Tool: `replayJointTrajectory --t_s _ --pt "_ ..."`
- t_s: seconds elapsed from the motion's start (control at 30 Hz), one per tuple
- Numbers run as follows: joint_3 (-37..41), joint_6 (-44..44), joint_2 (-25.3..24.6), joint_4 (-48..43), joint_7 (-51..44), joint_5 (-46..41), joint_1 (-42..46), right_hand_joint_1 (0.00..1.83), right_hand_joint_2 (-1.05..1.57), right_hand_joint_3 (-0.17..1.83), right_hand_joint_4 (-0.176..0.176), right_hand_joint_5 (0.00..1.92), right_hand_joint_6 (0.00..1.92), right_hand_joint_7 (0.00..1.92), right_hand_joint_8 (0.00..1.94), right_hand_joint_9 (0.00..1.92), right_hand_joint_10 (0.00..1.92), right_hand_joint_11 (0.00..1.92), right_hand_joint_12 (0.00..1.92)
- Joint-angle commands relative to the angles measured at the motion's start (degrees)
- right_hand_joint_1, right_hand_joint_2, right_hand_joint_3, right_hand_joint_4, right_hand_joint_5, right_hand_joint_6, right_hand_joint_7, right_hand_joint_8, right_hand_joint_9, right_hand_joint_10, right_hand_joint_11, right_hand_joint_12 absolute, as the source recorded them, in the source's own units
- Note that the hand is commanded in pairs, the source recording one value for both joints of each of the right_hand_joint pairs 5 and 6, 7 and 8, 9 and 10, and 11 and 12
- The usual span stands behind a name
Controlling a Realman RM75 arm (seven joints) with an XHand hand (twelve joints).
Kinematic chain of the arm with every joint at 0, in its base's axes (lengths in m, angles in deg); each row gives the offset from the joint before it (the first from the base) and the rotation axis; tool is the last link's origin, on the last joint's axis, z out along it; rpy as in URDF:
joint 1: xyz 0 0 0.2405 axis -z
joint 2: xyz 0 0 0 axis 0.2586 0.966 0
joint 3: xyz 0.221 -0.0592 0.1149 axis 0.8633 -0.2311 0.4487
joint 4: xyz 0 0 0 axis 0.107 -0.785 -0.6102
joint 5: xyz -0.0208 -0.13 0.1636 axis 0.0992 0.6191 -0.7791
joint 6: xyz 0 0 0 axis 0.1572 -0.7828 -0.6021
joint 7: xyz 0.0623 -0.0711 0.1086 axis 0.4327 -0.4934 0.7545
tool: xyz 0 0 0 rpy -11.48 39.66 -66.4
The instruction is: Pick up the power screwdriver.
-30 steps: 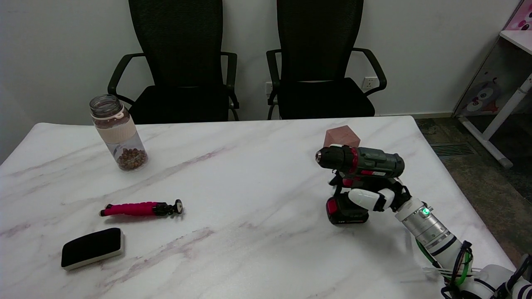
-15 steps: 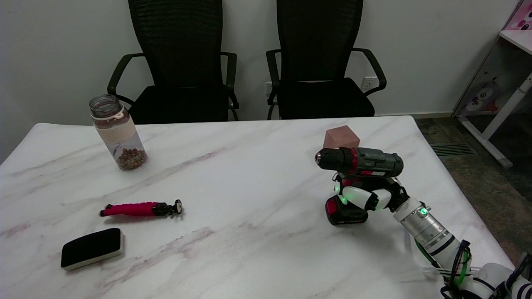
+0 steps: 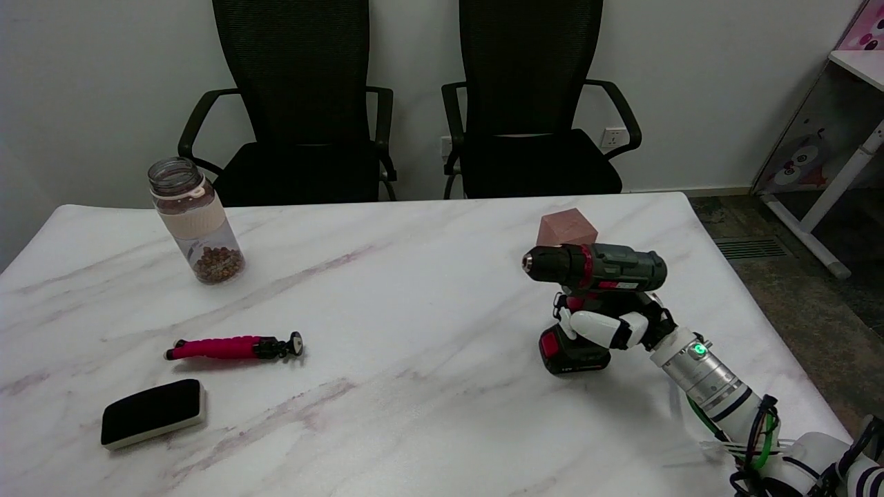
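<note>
Plainly, the right hand [image 3: 611,326] has wrapped its fingers round the screwdriver [image 3: 594,276] handle at centre right, leaving its battery base on the table [image 3: 414,290], apparently readying the lift.

Right hand [image 3: 611,326] grips upright power screwdriver [image 3: 595,284] on table [image 3: 414,290]

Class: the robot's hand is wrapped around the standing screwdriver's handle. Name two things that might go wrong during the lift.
1. The power screwdriver looks top-heavy; held low by the right hand, it might tip or slip.
2. The pink cube sits just behind it and may get knocked if the tool swings.
</note>
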Motion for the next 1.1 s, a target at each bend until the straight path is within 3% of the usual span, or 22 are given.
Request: replayJointTrajectory --t_s 0.03,0.2,0.63,0.67,0.7,0.73,0.8,0.83,0.87,0.93,0.97,1.0,1.03,1.1 --pt "-0.87 -2.33 0.15 0.39 0.00 0.51 -1.87 1.08 0.01 1.22 0.176 0.72 0.72 0.72 0.72 1.49 1.49 1.92 1.92" --pt "-1.50 -3.20 0.15 0.42 0.00 0.42 -2.65 1.04 -0.01 1.29 0.176 0.78 0.78 0.78 0.78 1.51 1.51 1.92 1.92" --pt "-1.50 -4.69 0.15 0.51 0.00 0.25 -3.30 0.96 0.19 1.05 0.176 0.98 0.98 0.98 0.98 1.66 1.66 1.92 1.92" --pt "-1.50 -4.85 0.15 0.51 0.00 0.28 -3.39 0.96 0.21 1.04 0.154 1.00 1.00 1.00 1.00 1.67 1.67 1.92 1.92" --pt "-1.50 -5.04 0.15 0.51 0.00 0.37 -3.47 0.95 0.24 1.01 0.013 1.05 1.05 1.05 1.05 1.68 1.68 1.92 1.92" --pt "-1.50 -5.10 0.15 0.51 0.00 0.42 -3.53 0.95 0.26 1.00 0.004 1.08 1.08 1.08 1.08 1.69 1.69 1.92 1.92" --pt "-1.50 -5.11 0.15 0.51 -0.03 0.42 -3.65 0.95 0.32 0.96 -0.050 1.20 1.20 1.20 1.20 1.71 1.71 1.92 1.92" --pt "-1.50 -5.11 0.15 0.51 -0.12 0.42 -3.70 0.95 0.36 0.95 -0.094 1.30 1.30 1.30 1.30 1.73 1.73 1.92 1.92" --pt "-1.50 -5.18 0.18 0.51 -0.17 0.46 -3.75 0.93 0.41 0.94 -0.106 1.43 1.43 1.43 1.43 1.77 1.77 1.92 1.92" --pt "-1.50 -5.35 0.23 0.51 -0.18 0.51 -3.88 0.93 0.47 0.93 -0.095 1.56 1.56 1.56 1.56 1.79 1.79 1.92 1.92" --pt "-1.50 -5.52 0.24 0.51 -0.15 0.51 -3.92 0.92 0.50 0.92 -0.072 1.65 1.65 1.65 1.65 1.81 1.81 1.92 1.92" --pt "-1.50 -5.63 0.24 0.51 -0.09 0.51 -3.97 0.92 0.55 0.91 -0.019 1.73 1.73 1.73 1.73 1.83 1.83 1.92 1.92" --pt "-1.50 -5.67 0.24 0.51 -0.12 0.51 -3.97 0.91 0.56 0.91 -0.002 1.75 1.75 1.75 1.75 1.84 1.84 1.92 1.92" --pt "-1.50 -5.81 0.24 0.54 -0.29 0.51 -4.06 0.91 0.59 0.90 0.000 1.79 1.79 1.79 1.79 1.85 1.85 1.92 1.92"
